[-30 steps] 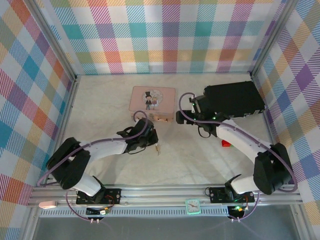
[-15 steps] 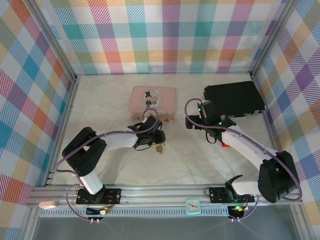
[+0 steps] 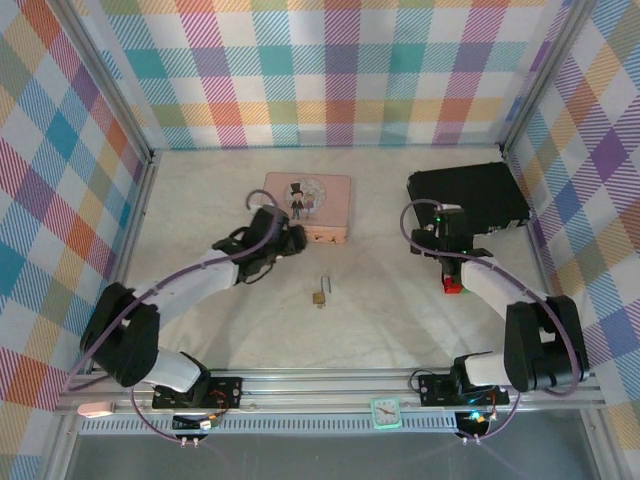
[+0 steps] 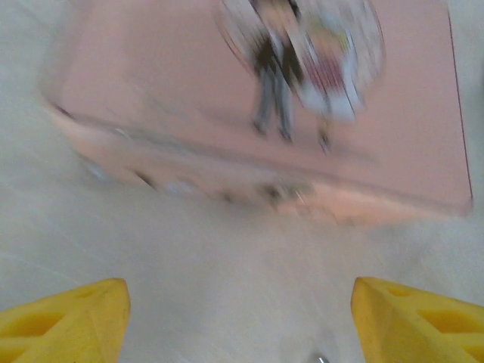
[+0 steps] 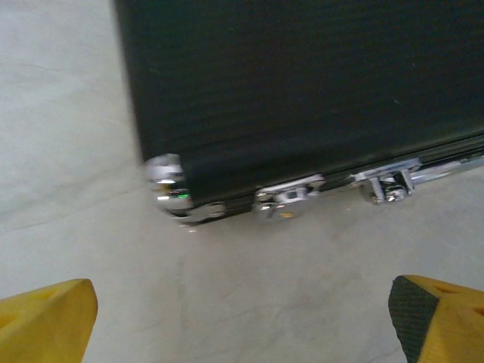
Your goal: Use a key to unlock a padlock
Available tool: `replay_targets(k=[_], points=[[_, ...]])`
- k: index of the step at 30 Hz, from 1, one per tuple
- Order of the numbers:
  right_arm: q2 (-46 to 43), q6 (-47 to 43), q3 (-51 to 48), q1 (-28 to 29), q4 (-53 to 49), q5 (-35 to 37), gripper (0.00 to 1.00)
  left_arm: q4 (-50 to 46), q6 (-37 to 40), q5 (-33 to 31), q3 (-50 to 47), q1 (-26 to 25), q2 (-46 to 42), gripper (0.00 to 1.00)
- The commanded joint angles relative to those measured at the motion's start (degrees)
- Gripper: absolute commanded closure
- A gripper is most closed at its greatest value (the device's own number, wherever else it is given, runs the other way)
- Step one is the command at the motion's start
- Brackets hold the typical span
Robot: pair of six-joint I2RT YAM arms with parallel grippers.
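A: Overhead?
B: Bright, even light from above, sharp except for the slightly blurred left arm. Soft short shadows on the cream table top; the pastel plaid walls lean outward at the edges.
A: Left wrist?
B: Motion blur. The pink rectangular tin with cartoon figures is smeared; the yellow plastic fingertips are crisper.
A: Right wrist?
B: Milder blur. The black ribbed hard case reads dark, with glare spots on its chrome latches and a green glint on the chrome corner cap.
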Motion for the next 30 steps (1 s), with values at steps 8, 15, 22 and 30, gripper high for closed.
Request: replay_targets(k=[8,15,22,30], points=[[5.78,-4.48,-7.38,-4.49,31.42,-10.33,0.01,14.21,18.1,-25.47,-13.2,12.98,-6.42,0.23],[7.31,-2.67,-13.66,-7.46,45.06,-15.57,0.01,25.61,23.48,-27.17,-19.26,17.44,-1.73,0.23],[7.31,-2.9,-13.28,-7.36,44.37,-15.37,0.01,44.45,28.17,-20.83,-25.21,19.3,4.06,0.24],[7.27,-3.13,-13.18,-7.08,44.17,-15.19,0.01,59.24,28.87,-2.78,-30.23,22.23,9.25,0.25]])
